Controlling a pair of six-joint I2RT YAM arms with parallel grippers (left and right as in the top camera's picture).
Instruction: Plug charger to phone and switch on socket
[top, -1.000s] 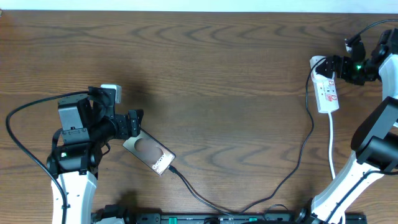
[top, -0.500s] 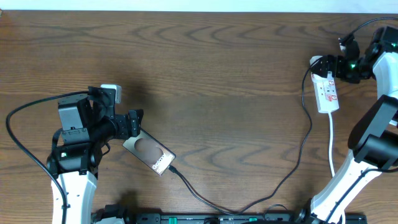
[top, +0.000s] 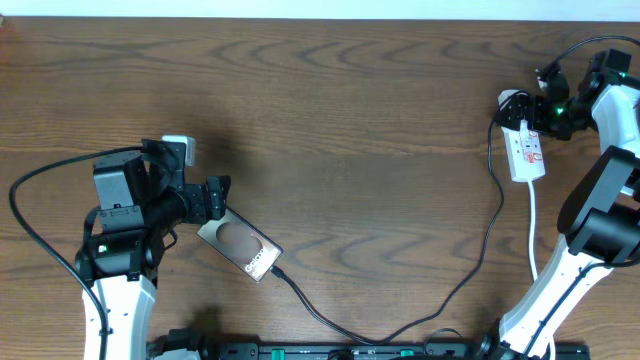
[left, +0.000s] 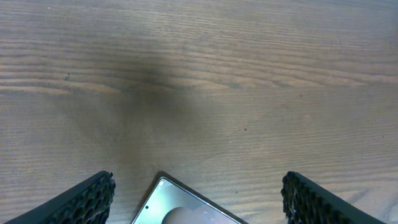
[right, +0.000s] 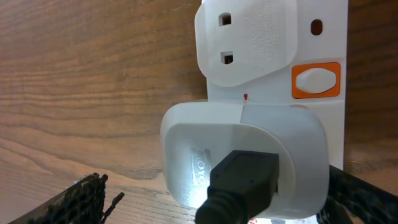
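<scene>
The phone (top: 240, 245) lies slanted on the wooden table, and its corner shows in the left wrist view (left: 186, 210). My left gripper (top: 215, 198) is open with its fingers well above the table. The charger cable (top: 480, 250) curves from the phone's near-right end, where its tip touches the phone, up to the socket (top: 527, 150). My right gripper (top: 543, 105) is open over the socket's far end. In the right wrist view its fingers (right: 214, 202) flank a white adapter (right: 186, 143) with the black cable in it. An orange-framed switch (right: 317, 81) sits beside it.
The socket's white cord (top: 533, 230) runs toward the front edge beside my right arm. A black rail (top: 350, 351) lies along the front edge. A small white block (top: 178, 148) sits on my left wrist.
My right gripper has shifted a little left and down over the socket's far end. The left arm and the phone have not moved.
</scene>
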